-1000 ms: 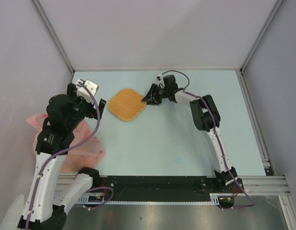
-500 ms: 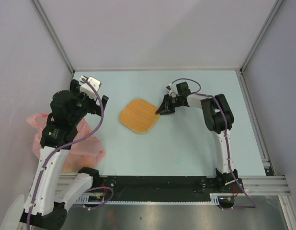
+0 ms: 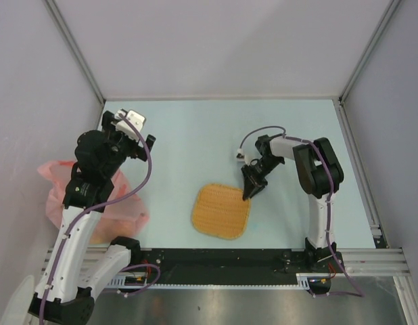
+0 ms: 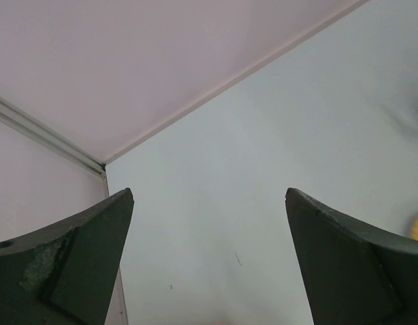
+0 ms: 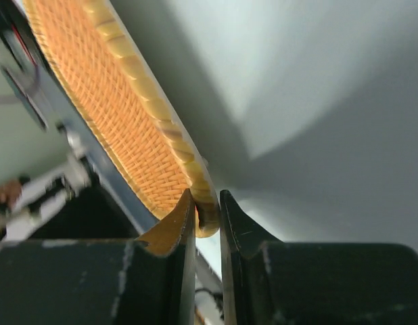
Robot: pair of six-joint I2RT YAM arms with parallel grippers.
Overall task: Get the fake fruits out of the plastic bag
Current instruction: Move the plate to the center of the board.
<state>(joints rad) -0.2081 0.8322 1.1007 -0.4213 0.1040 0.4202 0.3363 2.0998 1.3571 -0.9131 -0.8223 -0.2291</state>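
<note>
Pale blue-green flat bench (image 3: 195,128). Square woven orange-tan mat (image 3: 221,211) lies flat on it, its far right corner pinched between the right fingers (image 3: 249,188), the rest spreading near-left of them. Crinkly translucent pink-red plastic bag (image 3: 121,203) slumps at the bench's left edge, well left of those fingers.

Your left arm (image 3: 68,238) and right arm (image 3: 318,220) are both built of slim white links joined by bulky black joints. From the black base plate (image 3: 222,269), a purple cable (image 3: 143,150) loops along each arm up to its wrist. A small white block (image 3: 132,120) caps the left wrist. The left gripper (image 4: 209,261) has dark, wedge-shaped fingers (image 4: 80,250), one with a pale scuff on it. The right gripper (image 5: 207,206) has matching dark fingers flecked with pale specks.
</note>
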